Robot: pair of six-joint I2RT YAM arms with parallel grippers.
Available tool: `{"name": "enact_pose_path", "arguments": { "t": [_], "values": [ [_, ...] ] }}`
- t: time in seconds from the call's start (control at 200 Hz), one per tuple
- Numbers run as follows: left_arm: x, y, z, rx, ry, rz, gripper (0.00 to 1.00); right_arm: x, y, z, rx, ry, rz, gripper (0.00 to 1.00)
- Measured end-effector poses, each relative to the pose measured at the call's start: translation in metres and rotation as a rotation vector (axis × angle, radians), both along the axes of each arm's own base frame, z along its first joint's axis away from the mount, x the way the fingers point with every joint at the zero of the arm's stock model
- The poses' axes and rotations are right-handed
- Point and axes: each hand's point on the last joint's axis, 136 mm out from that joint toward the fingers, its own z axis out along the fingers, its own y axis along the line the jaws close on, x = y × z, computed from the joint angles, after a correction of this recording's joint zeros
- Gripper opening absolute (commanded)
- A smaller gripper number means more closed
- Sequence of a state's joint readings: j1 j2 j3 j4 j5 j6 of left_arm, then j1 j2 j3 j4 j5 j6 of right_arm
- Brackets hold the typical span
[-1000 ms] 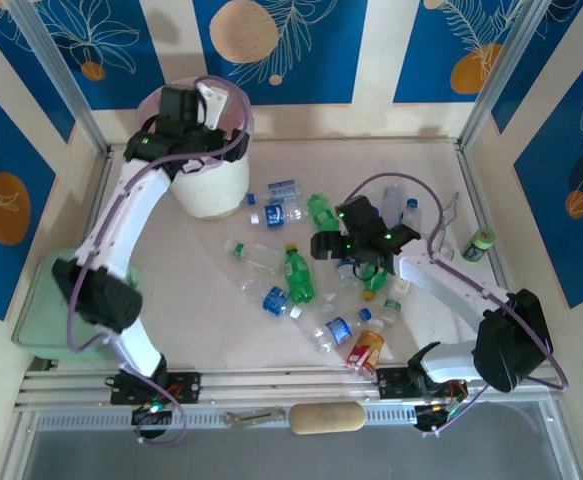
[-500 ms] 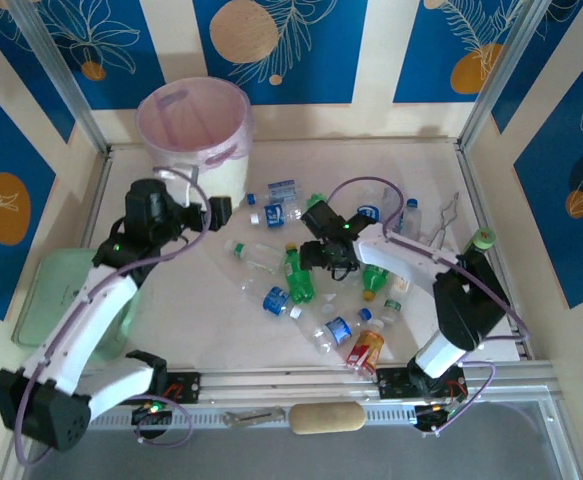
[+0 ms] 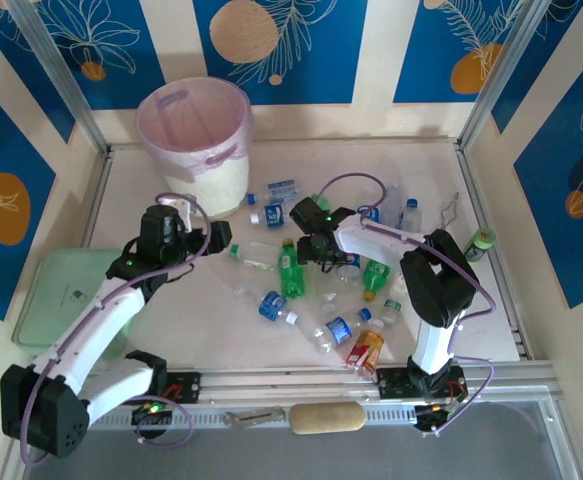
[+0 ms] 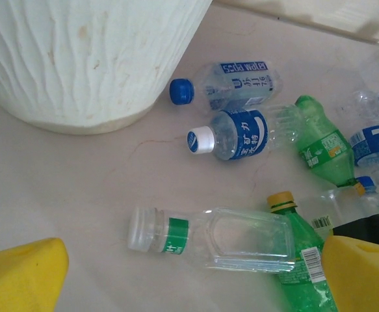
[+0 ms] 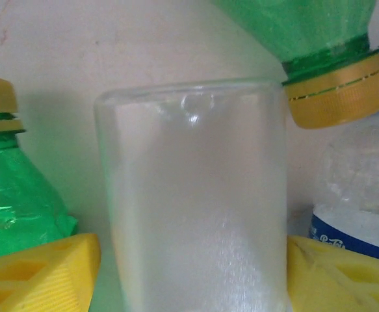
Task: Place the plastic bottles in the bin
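Swung away from the bin (image 3: 209, 185) over the past second, the left arm (image 3: 101, 310) now reaches across the table (image 3: 221, 315), while the right gripper (image 3: 316, 243) has slid leftward into the heap of plastic bottles (image 3: 291, 275) and narrowed its jaws. Its yellow fingers (image 5: 39, 276) are closing around a clear bottle (image 5: 192, 182), one pad on each side. A green bottle (image 5: 13, 195) with a yellow cap lies just left of it; a second green bottle (image 5: 300, 26), also yellow-capped, points in from the upper right, and a blue-labelled bottle (image 5: 355, 195) sits close on the right. The left gripper (image 3: 219, 238) is spread wide and empty; below it, between its fingertips (image 4: 26, 273) in the wrist view, a clear bottle with a green band (image 4: 222, 240) lies on its side. Beyond lie a white-capped bottle (image 4: 238, 133) and a blue-capped bottle (image 4: 235, 81), both blue-labelled, the latter just beside the bin's ribbed white wall. All the bottles in sight lie on the table, right of and nearer than the bin, which stands upright at the far left with its pale pink liner (image 3: 193, 110) folded over the rim. A red-orange labelled bottle (image 3: 366, 348) rests at the heap's near edge; a pale green tray (image 3: 56, 295) lies at the table's left edge.
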State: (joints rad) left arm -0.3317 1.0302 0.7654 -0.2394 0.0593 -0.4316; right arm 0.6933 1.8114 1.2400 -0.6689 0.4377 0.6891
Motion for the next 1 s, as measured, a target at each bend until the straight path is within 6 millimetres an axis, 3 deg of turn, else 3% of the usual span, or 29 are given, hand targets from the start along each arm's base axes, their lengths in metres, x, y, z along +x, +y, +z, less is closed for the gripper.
{"name": "enact_pose_path", "arguments": {
  "t": [0.08,0.24,0.365,0.495,0.61,0.85,0.995],
  "values": [
    [0.003,-0.002,-0.005,-0.014,0.02,0.005,1.0,0.002,-0.001,-0.005,-0.011,0.001,-0.004,0.7],
    [0.006,-0.006,-0.022,-0.036,0.085,0.019,1.0,0.007,-0.003,-0.009,-0.008,-0.002,-0.014,0.55],
    [0.006,-0.009,-0.031,-0.048,0.123,0.012,1.0,0.012,-0.004,-0.008,0.003,-0.015,-0.027,0.53],
    [0.004,-0.022,-0.024,-0.099,0.113,-0.052,1.0,0.016,-0.006,0.005,0.041,-0.038,-0.034,0.53],
    [0.003,-0.043,-0.006,-0.188,0.071,-0.15,1.0,0.025,-0.01,0.043,0.156,-0.088,-0.06,0.53],
    [-0.001,-0.1,0.034,-0.353,0.005,-0.385,1.0,0.056,-0.027,0.162,0.509,-0.341,-0.129,0.53],
    [-0.005,-0.131,0.046,-0.395,0.0,-0.464,0.97,0.063,-0.019,0.202,0.611,-0.456,-0.114,0.52]
  ]
}}
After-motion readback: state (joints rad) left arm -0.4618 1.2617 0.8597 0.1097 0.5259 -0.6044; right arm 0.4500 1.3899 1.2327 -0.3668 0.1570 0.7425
